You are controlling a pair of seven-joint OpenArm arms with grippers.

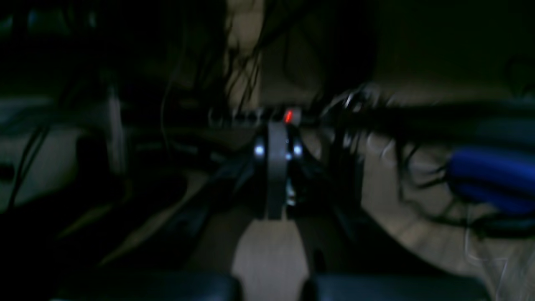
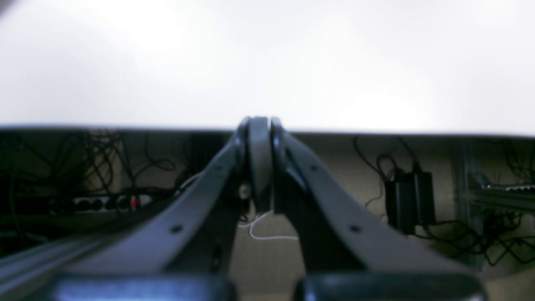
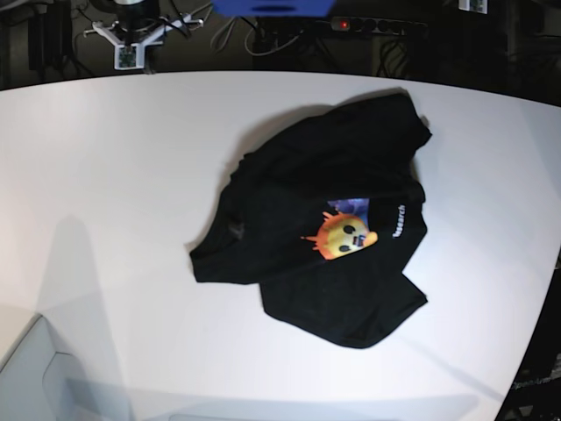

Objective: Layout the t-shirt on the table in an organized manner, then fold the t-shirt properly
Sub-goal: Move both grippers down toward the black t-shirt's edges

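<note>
Black t-shirt [image 3: 324, 219] lies rumpled on the white table [image 3: 114, 175], sun-face print showing.

left wrist view dark and blurred, right wrist glare-washed, base view bright, soft shadows

Right gripper [image 2: 260, 125]: dark grey-black fingers [image 2: 196, 209] flaring wide behind the jaws, small round holes along each, silver screw just behind the tips. Left gripper [image 1: 276, 144]: dark, blurred, two pale glints flanking the jaws.
</note>
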